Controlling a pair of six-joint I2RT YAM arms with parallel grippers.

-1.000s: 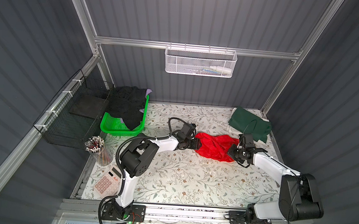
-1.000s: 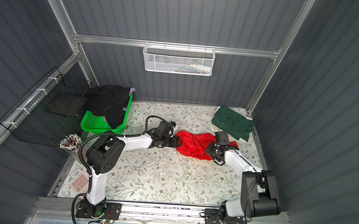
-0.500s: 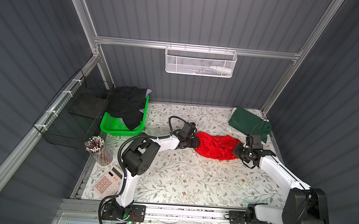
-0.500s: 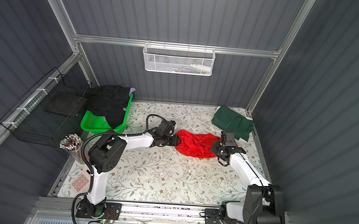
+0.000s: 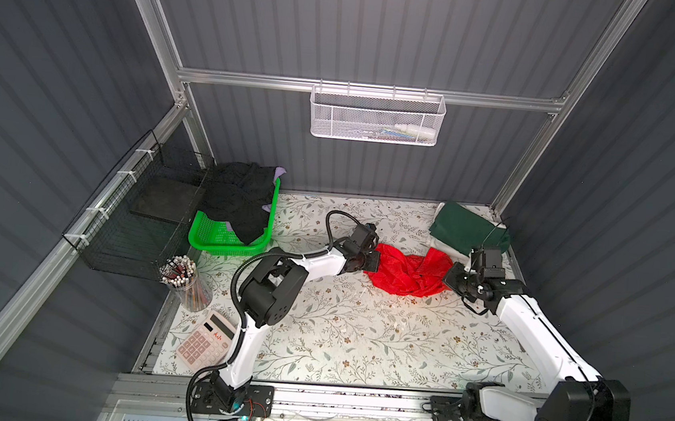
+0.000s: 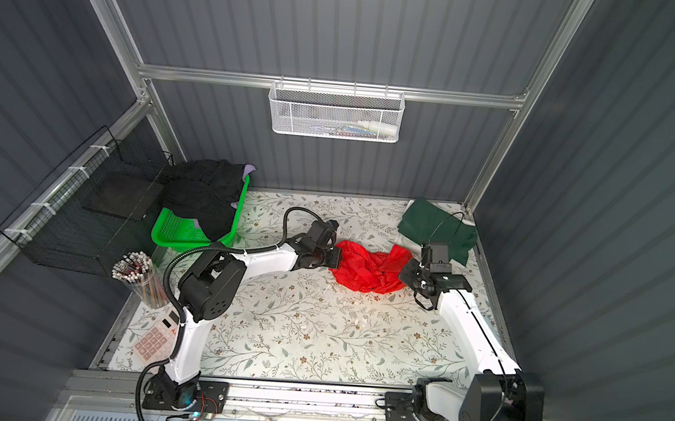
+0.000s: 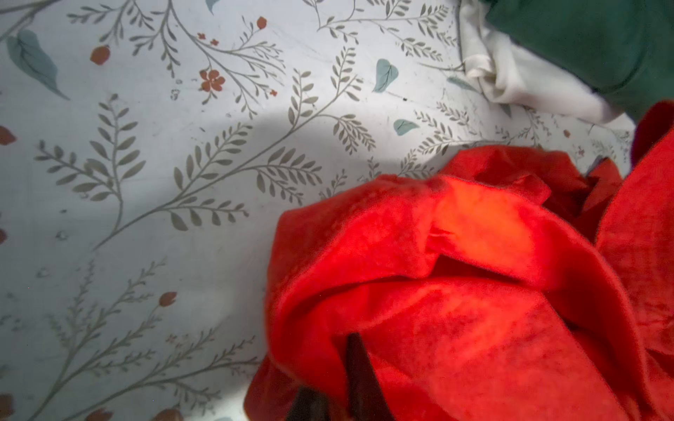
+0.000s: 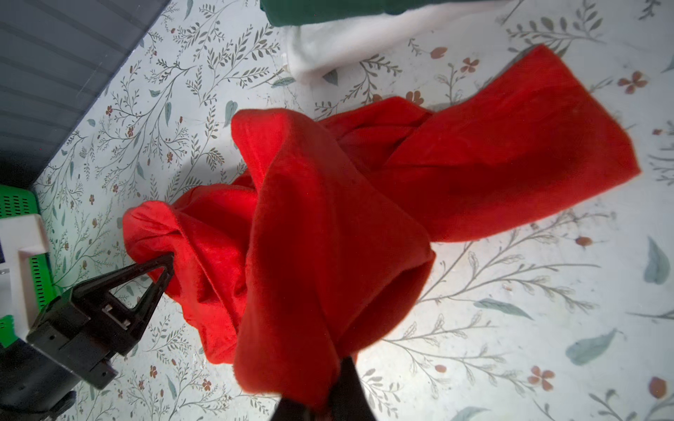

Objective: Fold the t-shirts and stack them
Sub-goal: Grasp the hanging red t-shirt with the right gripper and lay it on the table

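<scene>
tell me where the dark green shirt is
In both top views the dark green t-shirt lies in the far right corner, atop a white t-shirt, just behind the red t-shirt.

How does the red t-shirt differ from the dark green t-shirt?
The red t-shirt is crumpled mid-table; the dark green t-shirt lies folded in the back corner. Red is gripped by the left end effector and right end effector; green is untouched. Green sits on white cloth; red on the table. Both are plain cloth.
</scene>
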